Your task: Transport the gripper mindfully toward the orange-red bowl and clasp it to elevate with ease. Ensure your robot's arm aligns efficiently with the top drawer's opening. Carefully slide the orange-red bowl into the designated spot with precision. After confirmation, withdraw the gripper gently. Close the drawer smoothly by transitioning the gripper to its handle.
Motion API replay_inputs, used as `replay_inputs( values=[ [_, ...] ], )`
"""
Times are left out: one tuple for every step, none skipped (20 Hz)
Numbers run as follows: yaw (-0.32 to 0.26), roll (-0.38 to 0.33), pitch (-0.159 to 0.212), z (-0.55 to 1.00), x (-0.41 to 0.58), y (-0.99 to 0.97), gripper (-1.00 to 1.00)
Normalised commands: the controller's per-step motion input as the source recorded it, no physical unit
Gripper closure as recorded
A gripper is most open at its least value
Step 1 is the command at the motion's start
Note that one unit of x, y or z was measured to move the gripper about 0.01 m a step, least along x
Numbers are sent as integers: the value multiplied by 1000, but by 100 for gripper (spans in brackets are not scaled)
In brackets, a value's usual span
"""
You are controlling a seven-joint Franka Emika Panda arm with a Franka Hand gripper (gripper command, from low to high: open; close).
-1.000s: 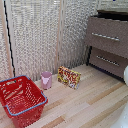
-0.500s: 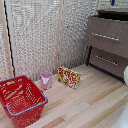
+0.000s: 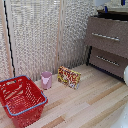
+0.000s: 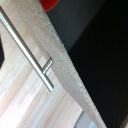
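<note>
In the wrist view a sliver of the orange-red bowl (image 4: 49,4) shows at the picture's edge, inside the dark opening of the top drawer (image 4: 60,60), just behind the drawer front. The silver handle (image 4: 27,50) runs along that front, with pale floor beyond it. No fingers show in this view. In the exterior view the top drawer (image 3: 102,29) with its handle (image 3: 105,36) stands at the right. A dark shape with blue bits (image 3: 112,9) hangs just above the dresser; it may be my gripper, too small to judge. A white part of the robot's arm (image 3: 125,75) shows at the right edge.
A large red mesh basket (image 3: 20,97) sits on the wooden floor at the exterior view's left. A small pink cup (image 3: 46,80) and a colourful box (image 3: 69,76) stand by the slatted wall. A lower drawer (image 3: 107,61) sits under the top one.
</note>
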Motion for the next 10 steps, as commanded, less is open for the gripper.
replay_inputs(
  values=[
    [80, -375, 136, -171, -3, 237, -100],
    [76, -375, 141, -169, -17, 249, -100],
    [71, -375, 144, -183, -20, 271, -100],
    [69, -375, 146, -200, -23, 297, -100],
    [65, -375, 147, -214, -26, 314, -100],
    [62, -375, 147, -240, -20, 337, -100],
    [59, -374, 147, -263, -17, 363, -100],
    [57, -371, 145, -277, -9, 374, -100],
    [56, -370, 143, -286, -3, 383, -100],
    [47, -363, 130, -340, 0, 423, -100]
  ],
)
